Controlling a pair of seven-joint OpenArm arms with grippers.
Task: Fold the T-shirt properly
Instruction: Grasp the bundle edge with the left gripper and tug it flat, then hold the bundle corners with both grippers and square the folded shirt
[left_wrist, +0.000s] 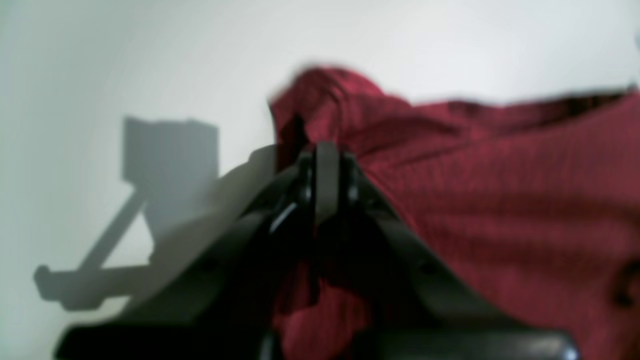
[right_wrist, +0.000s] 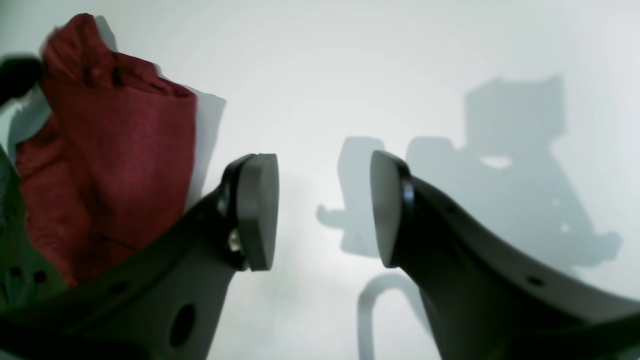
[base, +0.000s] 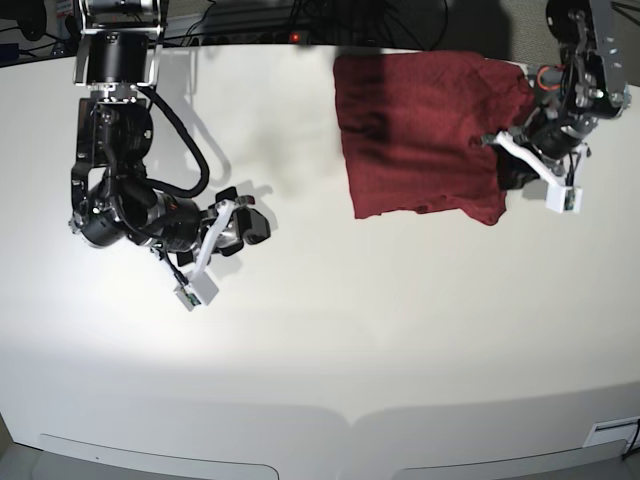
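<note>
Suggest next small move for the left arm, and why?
Probably open the left gripper, letting go of its pinched edge, then take a new hold on the T-shirt. Its jaws look shut on an edge of the cloth, while the right gripper is open, empty and well away.

T-shirt (base: 420, 135): dark red knit cloth, matt, finely ribbed
Table (base: 320, 340): white, smooth, matt
Right gripper (right_wrist: 324, 210) pads: grey, smooth, dull

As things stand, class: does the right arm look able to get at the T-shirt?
Probably yes. Bare table lies between the open, empty right gripper and the T-shirt; nothing blocks the way. The left gripper already pinches the far edge.
</note>
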